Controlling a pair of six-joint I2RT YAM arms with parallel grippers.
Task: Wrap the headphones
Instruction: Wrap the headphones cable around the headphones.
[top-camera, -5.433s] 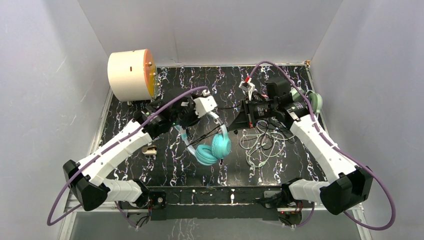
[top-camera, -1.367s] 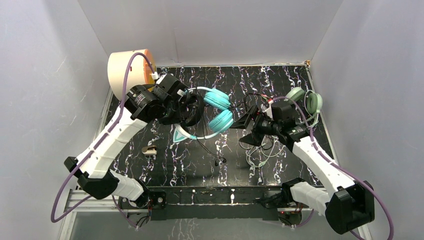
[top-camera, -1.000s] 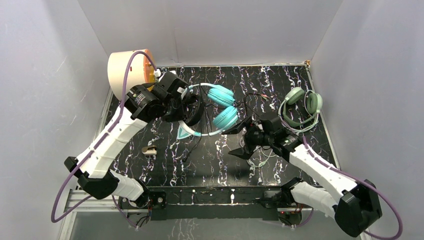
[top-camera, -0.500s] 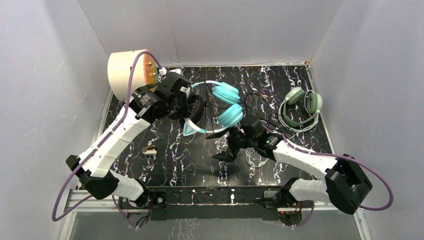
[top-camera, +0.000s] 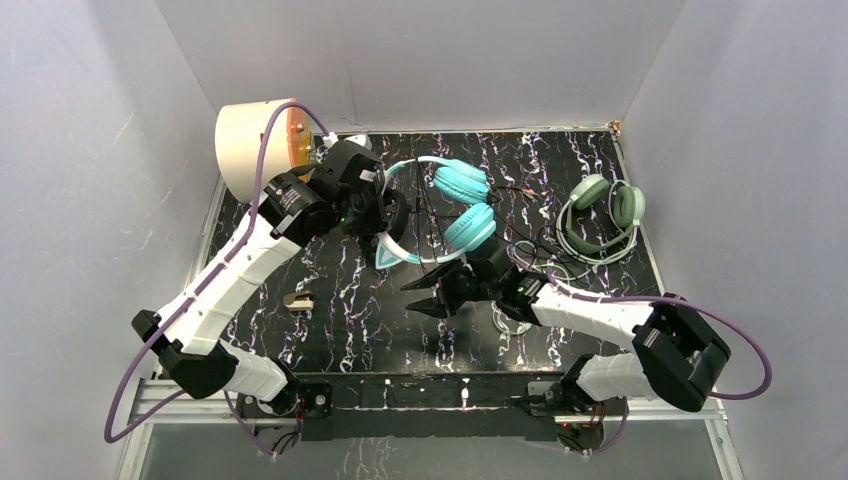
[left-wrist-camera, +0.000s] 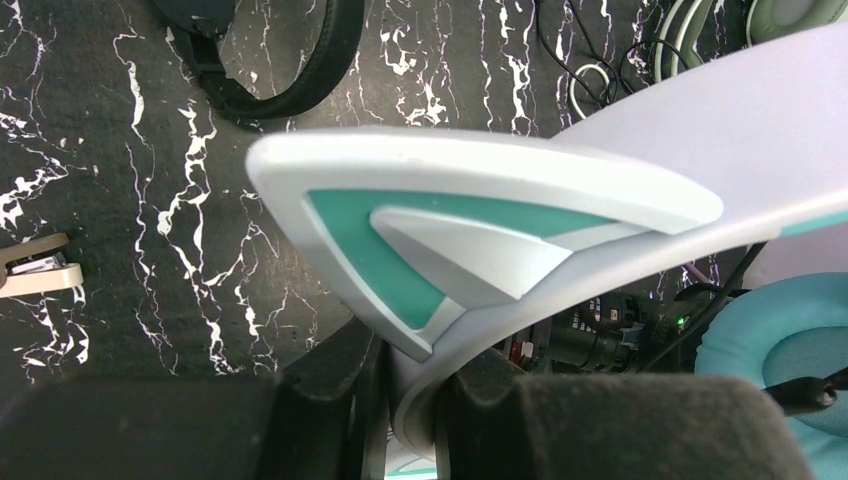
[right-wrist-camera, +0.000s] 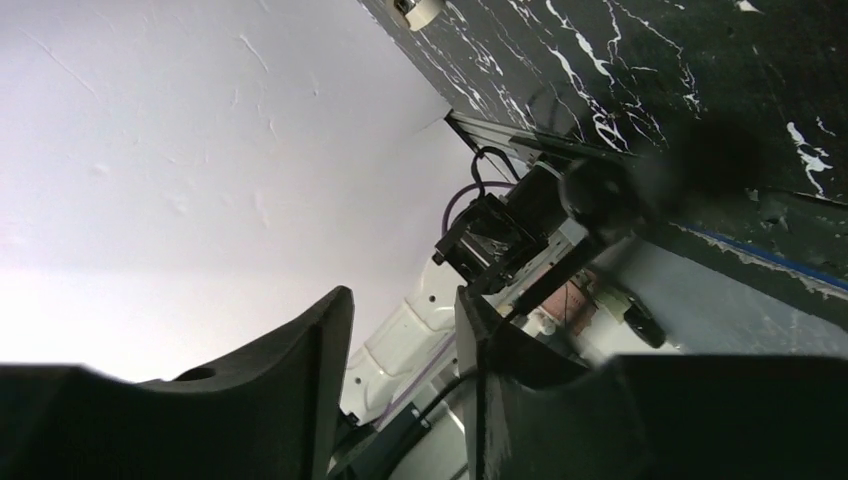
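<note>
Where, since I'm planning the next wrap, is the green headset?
Top view: the green headset lies at the far right of the table, by its right edge, right of the teal headset.

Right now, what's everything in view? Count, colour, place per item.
teal headphones: 1, teal cups, white cat-ear band, held up over the table's middle rear
black headphones: 1, black, on the table near the left gripper
sage-green headphones: 1, pale green, table's right rear
cylinder: 1, cream with orange face, left rear corner
clip: 1, beige, on the table left of centre
table: 1, black with white veins
left gripper: 1, black, shut on the teal headphones' band
right gripper: 1, black, jaws apart, just below the teal cups
</note>
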